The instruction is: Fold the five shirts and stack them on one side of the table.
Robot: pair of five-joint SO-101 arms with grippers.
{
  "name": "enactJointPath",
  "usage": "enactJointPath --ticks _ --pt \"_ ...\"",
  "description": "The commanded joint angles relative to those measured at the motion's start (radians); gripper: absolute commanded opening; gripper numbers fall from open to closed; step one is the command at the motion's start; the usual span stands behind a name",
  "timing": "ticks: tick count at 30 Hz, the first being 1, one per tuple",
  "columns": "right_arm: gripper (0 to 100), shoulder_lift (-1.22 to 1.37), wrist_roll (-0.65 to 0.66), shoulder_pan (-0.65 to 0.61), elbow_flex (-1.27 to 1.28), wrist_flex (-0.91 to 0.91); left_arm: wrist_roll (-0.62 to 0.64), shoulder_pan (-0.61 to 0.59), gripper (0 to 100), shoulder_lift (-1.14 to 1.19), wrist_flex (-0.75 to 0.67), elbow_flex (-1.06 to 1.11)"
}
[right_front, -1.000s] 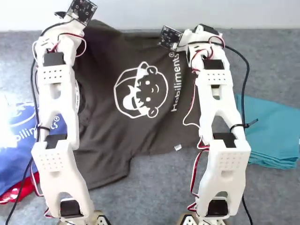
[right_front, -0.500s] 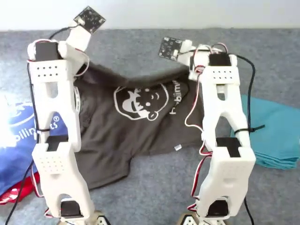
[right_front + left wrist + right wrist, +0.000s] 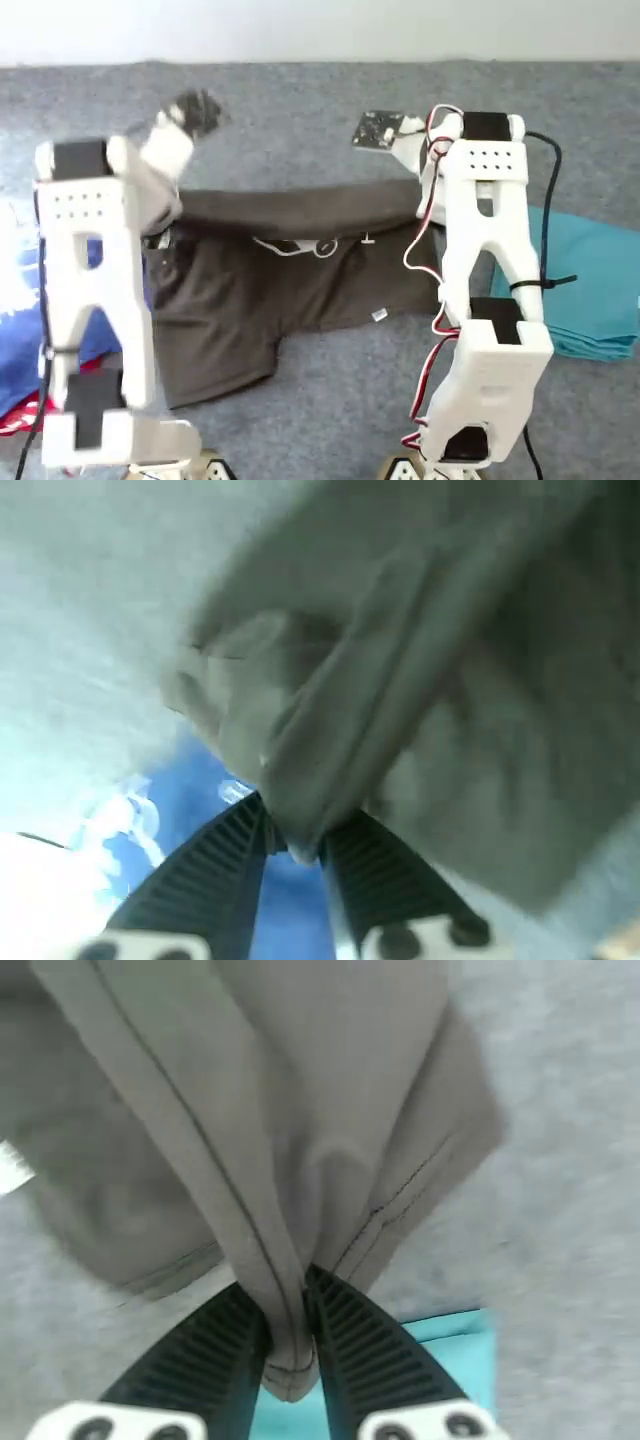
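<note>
dark shirt (image 3: 300, 290): lies on the grey table (image 3: 330, 110) between the two arms. its far part is lifted and doubled over toward the near hem, so a long fold runs across it from one gripper to the other.
print (image 3: 300, 245): white, on the dark shirt; a thin strip of it peeks out just under the fold.
tag (image 3: 378, 315): small and white, near the dark shirt's near edge on the right arm's side.
left gripper (image 3: 295, 855): at the dark shirt's left end, jaws pinched tight on a bunched edge of the cloth (image 3: 450, 680).
right gripper (image 3: 290, 1345): at the dark shirt's right end, jaws clamped on a gathered, seamed edge of the cloth (image 3: 300, 1110).
left arm (image 3: 85, 300): stands over the dark shirt's left side.
right arm (image 3: 490, 280): stands over the dark shirt's right edge.
teal shirt (image 3: 590, 290): folded flat, just right of the dark shirt.
blue shirt (image 3: 15, 345): left of the dark shirt, partly behind the left arm.
red shirt (image 3: 25, 415): left of the dark shirt, at the blue shirt's near edge.
</note>
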Motion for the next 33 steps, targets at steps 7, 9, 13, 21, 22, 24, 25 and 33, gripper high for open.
enactJointPath --ticks 7,9,13,21,22,24,25,33 --pt "1.0 -0.062 -0.044 0.015 -0.034 0.166 -0.02 0.009 2 -0.311 0.018 0.433" --pt "1.0 -0.062 -0.055 0.007 -0.025 0.168 -0.028 0.009 2 -0.336 0.018 0.472" --pt "1.0 -0.096 -0.054 -0.004 0.049 0.168 -0.063 0.008 2 -0.376 0.02 0.533" --pt "4.4 -0.188 -0.055 -0.004 0.218 0.165 -0.092 -0.002 7 -0.404 0.02 0.622" --pt "8.3 -0.189 -0.063 0.002 0.219 0.166 -0.092 -0.002 10 -0.414 0.02 0.622" --pt "18.6 -0.208 -0.121 0.03 0.216 0.166 -0.089 -0.025 15 -0.453 0.02 0.618" --pt "24.0 -0.226 -0.15 0.039 0.215 0.166 -0.087 -0.037 16 -0.48 0.02 0.616" --pt "27.3 -0.341 -0.175 0.027 0.218 0.165 -0.083 -0.123 19 -0.72 0.017 0.615"
